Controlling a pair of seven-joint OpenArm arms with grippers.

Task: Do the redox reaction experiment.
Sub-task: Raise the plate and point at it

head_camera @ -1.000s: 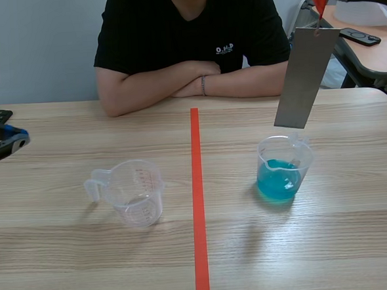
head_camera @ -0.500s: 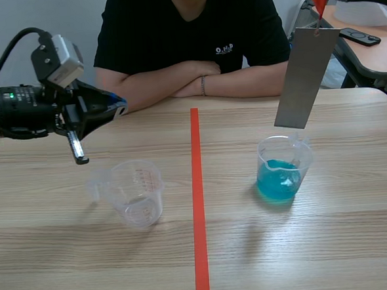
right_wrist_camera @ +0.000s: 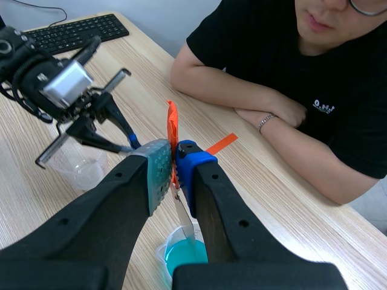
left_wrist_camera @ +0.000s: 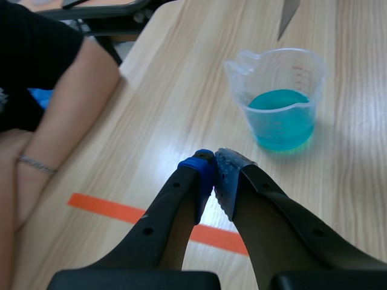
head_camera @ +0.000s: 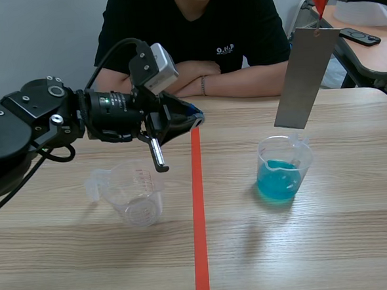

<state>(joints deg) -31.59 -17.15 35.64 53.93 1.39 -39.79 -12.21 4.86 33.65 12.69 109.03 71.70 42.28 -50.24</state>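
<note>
My right pincer [right_wrist_camera: 174, 160] is clenched on the orange tag [right_wrist_camera: 172, 130]. The metal strip [head_camera: 305, 76] hangs tilted from it above the blue-liquid beaker [head_camera: 285, 167], not yet immersed. My left pincer [left_wrist_camera: 214, 175] is clenched on nothing, over the far end of the red tape. Risk: a swinging strip could strike the rim and tip the beaker.

Scene camera: set between my arms on my side of the table [head_camera: 331, 242], facing across it to the person [head_camera: 186, 27] seated opposite. Left wrist camera: close behind my left gripper [left_wrist_camera: 214, 175], low over the wood, angled forward and down. Right wrist camera: behind my right gripper [right_wrist_camera: 174, 158], clamped on an orange tab [right_wrist_camera: 172, 127], high up, looking across the table at a slant. All three views share the blue-liquid cup [head_camera: 284, 169] and the person.
</note>
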